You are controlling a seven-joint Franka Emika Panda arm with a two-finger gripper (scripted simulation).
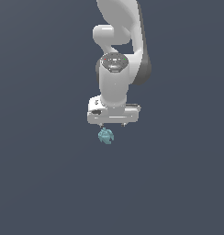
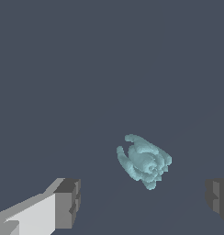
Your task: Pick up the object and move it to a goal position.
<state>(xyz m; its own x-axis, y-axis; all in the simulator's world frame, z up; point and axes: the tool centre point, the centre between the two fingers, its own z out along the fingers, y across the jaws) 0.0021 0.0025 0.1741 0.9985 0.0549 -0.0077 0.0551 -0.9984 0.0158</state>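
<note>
In the exterior view, the gripper (image 1: 112, 125) hangs just above the object (image 1: 106, 136), which lies a little toward the exterior view's left of the hand's middle; the fingers are almost hidden under the white body, so from here I cannot tell if they touch it; the grey ground around is bare, with open room on every side.

In the wrist view, the gripper (image 2: 143, 202) is wide open and holds nothing; the object (image 2: 143, 160) sits between the two pads (image 2: 68, 202), ahead of them and not touching; I judge the hand should go further down, keep the lump centred, then close slowly, because the bumpy shape may slip.
</note>
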